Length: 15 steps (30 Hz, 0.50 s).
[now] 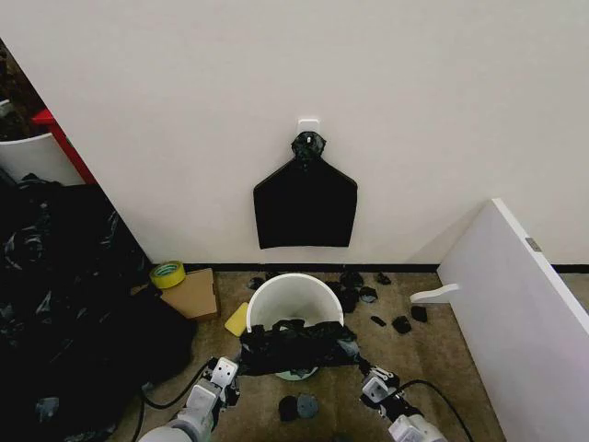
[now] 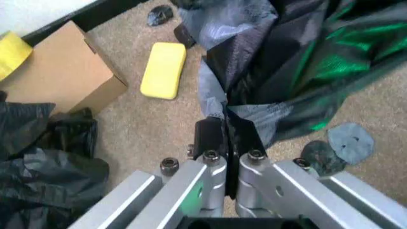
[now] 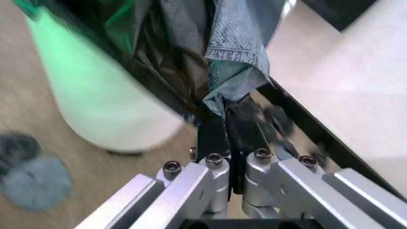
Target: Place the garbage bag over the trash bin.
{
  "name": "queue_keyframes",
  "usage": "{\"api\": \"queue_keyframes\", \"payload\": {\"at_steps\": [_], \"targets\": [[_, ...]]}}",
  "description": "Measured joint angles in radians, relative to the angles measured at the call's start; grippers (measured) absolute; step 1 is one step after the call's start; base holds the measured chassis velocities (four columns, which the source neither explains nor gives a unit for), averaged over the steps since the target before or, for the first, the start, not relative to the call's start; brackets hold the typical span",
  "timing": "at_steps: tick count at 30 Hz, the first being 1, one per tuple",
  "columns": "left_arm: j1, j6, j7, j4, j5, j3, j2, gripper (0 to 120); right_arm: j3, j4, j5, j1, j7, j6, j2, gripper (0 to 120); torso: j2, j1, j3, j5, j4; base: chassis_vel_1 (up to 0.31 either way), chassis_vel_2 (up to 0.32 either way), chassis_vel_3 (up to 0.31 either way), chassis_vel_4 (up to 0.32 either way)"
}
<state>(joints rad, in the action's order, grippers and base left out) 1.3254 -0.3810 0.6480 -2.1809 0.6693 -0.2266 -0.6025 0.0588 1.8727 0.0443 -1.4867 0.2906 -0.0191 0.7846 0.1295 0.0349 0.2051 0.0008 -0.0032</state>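
The trash bin (image 1: 293, 296), a round pale bucket, stands on the floor in front of the wall; its pale side (image 3: 95, 95) fills part of the right wrist view. The glossy black garbage bag (image 1: 296, 344) is stretched across the bin's near side, over the near rim. My left gripper (image 1: 224, 370) is shut on the bag's left edge (image 2: 219, 107), fingers (image 2: 208, 136) pinching the plastic. My right gripper (image 1: 373, 379) is shut on the bag's right edge (image 3: 232, 88).
A flat black sheet (image 1: 305, 204) hangs on the wall above the bin. A cardboard box (image 1: 191, 293), yellow tape roll (image 1: 167, 273) and yellow sponge (image 2: 164, 69) lie left of the bin. A black plastic heap (image 1: 64, 304) fills the left; a white panel (image 1: 520, 318) leans right. Dark scraps (image 1: 299, 406) dot the floor.
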Motion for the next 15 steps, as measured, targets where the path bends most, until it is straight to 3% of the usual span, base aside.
{"api": "queue_keyframes", "payload": {"at_steps": [5, 8, 11, 15], "targets": [[0.024, 0.000, 0.008, -0.024, 0.000, 0.019, 0.006, 0, -0.031, -0.034, -0.041, -0.009, -0.096, -0.160, 0.000, 0, 0.000, 0.000, 0.000, 0.0000, -0.0001, 0.000, 0.000, 0.000, 0.000], [0.035, 0.000, 0.010, -0.033, 0.000, 0.029, 0.009, 0, -0.040, -0.041, -0.053, -0.012, -0.122, -0.196, -0.002, 8, 0.000, 0.000, 0.000, 0.0001, -0.0001, 0.000, 0.000, 0.000, 0.000], [0.086, -0.001, 0.017, -0.075, 0.004, 0.077, 0.027, 11, -0.089, -0.061, -0.081, -0.020, -0.216, -0.300, -0.024, 22, 0.000, 0.000, 0.000, -0.0002, 0.0000, 0.000, 0.000, 0.000, 0.000], [0.199, -0.042, 0.037, -0.147, 0.012, 0.173, 0.055, 23, -0.125, -0.073, -0.076, -0.039, -0.251, -0.347, -0.047, 33, 0.000, 0.000, 0.000, -0.0001, -0.0001, 0.000, 0.000, 0.000, 0.000]]}}
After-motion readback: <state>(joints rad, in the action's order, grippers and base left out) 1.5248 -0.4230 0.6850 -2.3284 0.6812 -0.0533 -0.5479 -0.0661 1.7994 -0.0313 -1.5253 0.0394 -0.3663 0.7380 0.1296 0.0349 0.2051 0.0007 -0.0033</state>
